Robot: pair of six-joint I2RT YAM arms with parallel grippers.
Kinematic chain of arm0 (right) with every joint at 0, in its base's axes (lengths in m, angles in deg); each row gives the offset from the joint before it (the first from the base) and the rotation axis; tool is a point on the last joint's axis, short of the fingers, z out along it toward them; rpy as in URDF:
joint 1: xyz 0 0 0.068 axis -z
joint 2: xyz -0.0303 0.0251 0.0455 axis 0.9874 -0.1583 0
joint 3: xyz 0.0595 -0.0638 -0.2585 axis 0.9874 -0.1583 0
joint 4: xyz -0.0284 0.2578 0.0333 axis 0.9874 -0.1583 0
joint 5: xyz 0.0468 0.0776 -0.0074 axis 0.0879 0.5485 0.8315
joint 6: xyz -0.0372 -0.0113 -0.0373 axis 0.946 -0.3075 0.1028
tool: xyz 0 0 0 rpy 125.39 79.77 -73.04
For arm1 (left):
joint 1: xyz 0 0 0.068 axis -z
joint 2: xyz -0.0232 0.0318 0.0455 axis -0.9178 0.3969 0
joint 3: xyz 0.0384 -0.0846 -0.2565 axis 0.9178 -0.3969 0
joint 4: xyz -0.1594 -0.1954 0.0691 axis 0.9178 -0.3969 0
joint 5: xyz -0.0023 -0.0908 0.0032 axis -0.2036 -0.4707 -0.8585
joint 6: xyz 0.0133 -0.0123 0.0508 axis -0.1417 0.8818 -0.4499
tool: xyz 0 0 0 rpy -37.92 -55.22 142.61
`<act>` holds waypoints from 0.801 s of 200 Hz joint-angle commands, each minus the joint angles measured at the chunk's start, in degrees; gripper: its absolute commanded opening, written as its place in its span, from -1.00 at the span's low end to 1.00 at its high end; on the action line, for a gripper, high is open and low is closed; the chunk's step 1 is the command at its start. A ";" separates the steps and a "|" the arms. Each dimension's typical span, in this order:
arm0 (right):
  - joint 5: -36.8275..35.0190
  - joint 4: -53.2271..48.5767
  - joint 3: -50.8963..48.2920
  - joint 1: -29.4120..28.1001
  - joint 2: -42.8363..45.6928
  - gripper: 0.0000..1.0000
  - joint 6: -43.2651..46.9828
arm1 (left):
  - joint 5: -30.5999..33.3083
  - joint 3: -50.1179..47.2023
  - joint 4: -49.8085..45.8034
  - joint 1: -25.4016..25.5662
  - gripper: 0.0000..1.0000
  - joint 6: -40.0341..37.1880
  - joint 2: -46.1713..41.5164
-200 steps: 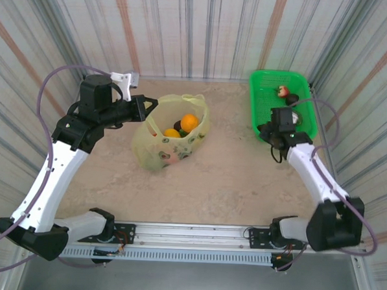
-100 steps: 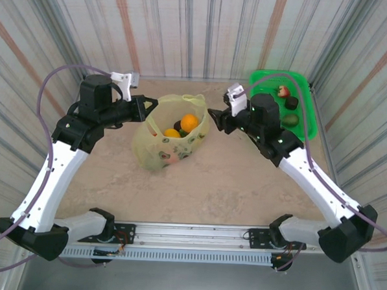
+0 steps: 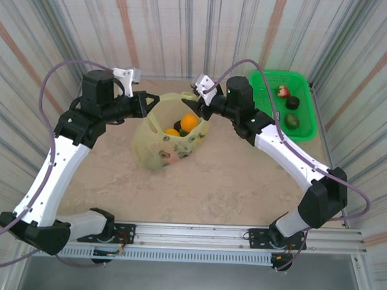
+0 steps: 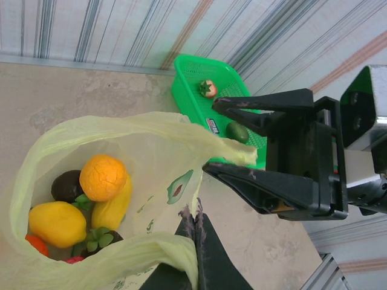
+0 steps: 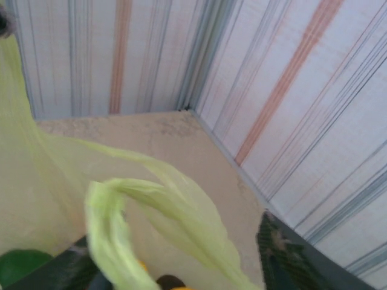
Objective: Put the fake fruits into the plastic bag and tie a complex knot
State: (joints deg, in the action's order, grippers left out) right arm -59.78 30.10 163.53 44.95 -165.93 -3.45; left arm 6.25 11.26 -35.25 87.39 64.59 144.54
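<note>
The plastic bag (image 3: 170, 138) stands open on the table, with fake fruits inside: an orange (image 4: 103, 177), a yellow one (image 4: 57, 223) and a dark one (image 4: 66, 184). My left gripper (image 3: 143, 106) is shut on the bag's left handle (image 4: 151, 254) and holds it up. My right gripper (image 3: 194, 105) is open at the bag's right side. The right handle (image 5: 175, 205) lies between its spread fingers (image 4: 266, 187), and the jaws do not pinch it. More fake fruits lie in the green basket (image 3: 263, 106): a red one (image 3: 282, 91), a dark one (image 3: 292, 102) and a green one (image 3: 291, 120).
The green basket sits in the far right corner against the striped walls. Bare table lies in front of the bag and between the arms' bases. The left arm's cable (image 3: 50, 85) loops over its upper part.
My right arm has swung left from the basket to the bag's right handle, and its jaws now straddle that handle. The left gripper has kept its hold on the left handle.
</note>
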 commanded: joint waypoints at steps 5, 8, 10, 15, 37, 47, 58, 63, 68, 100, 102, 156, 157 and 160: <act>-0.12 3.22 2.30 -0.28 -1.38 -0.22 -0.26 | -0.83 3.33 -0.73 -0.13 -1.00 -1.04 1.31; -0.32 3.46 2.34 -0.18 -1.33 -0.29 -0.56 | -0.92 3.51 -0.71 -0.20 -1.00 -1.04 1.49; -0.53 3.63 2.32 -0.05 -1.25 -0.34 -0.80 | -0.87 3.61 -0.73 -0.27 -1.00 -1.04 1.56; -0.71 4.13 2.39 0.27 -1.18 -0.45 -1.75 | -1.02 3.80 -0.69 -0.30 -1.00 -1.15 1.76; -0.99 3.51 4.66 1.99 0.27 -0.95 -7.93 | -2.39 5.53 -1.13 -1.69 -1.00 -1.07 2.92; -2.32 1.34 6.48 2.29 1.11 -1.00 -9.74 | -3.10 6.32 -1.02 -2.56 -1.00 -0.83 3.22; -6.31 -1.18 8.18 2.29 2.06 -1.00 -11.65 | -4.09 7.20 -0.68 -3.48 -1.00 -0.37 3.58; -8.24 -2.31 8.94 2.35 2.42 -1.00 -12.47 | -4.78 7.56 -0.37 -3.99 -1.00 -0.21 3.81; -9.98 -3.84 9.92 2.38 2.59 -1.00 -13.01 | -5.86 7.92 -0.08 -4.55 -1.00 0.18 3.98; -18.62 -11.48 14.46 2.28 4.77 -1.00 -18.41 | -11.97 10.96 2.31 -6.97 -1.00 2.82 6.19; -19.01 -11.84 14.58 2.33 4.89 -1.00 -18.82 | -12.20 11.14 2.34 -7.00 -1.00 2.78 6.40; -26.54 -20.00 13.50 2.20 9.96 -1.00 -24.56 | -16.97 12.61 4.86 -7.51 -0.97 5.59 10.25; -26.65 -20.09 13.36 2.20 10.04 -1.00 -24.73 | -17.13 12.49 5.10 -7.51 -0.97 5.70 10.31; -27.08 -20.49 12.97 2.15 10.45 -1.00 -25.21 | -17.52 12.20 5.59 -7.46 -0.97 6.06 10.55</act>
State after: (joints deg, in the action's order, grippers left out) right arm -81.31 14.08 177.76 47.18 -159.00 -23.58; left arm -6.03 23.26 -34.31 80.42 67.76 153.78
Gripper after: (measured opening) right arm 0.041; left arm 0.044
